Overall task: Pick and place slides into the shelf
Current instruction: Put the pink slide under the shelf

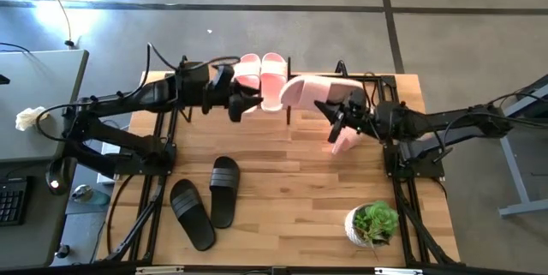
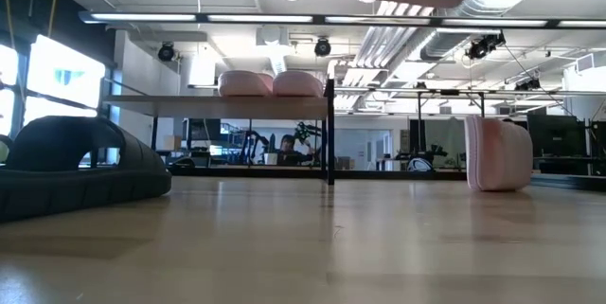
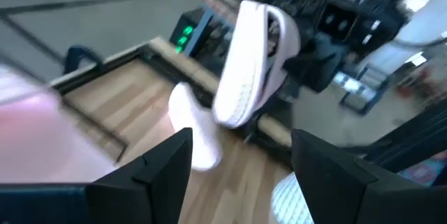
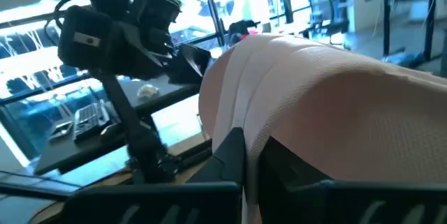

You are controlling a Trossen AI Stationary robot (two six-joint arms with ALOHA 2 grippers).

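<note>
Slide (image 1: 310,89) hangs high in the right end effector (image 1: 336,114), gripped to clear the shelf (image 1: 409,82); the left end effector (image 1: 243,100) waits open

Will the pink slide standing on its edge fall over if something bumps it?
Probably. The pink slide stands upright on a narrow edge on the table, so a nudge could tip it. It looks foamy, so likely light and unbreakable.

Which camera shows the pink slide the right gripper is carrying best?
The high view: the carried pink slide shows whole in the right gripper. Left wrist shows its sole side-on, right wrist only its strap close up, low only its cropped underside.
</note>
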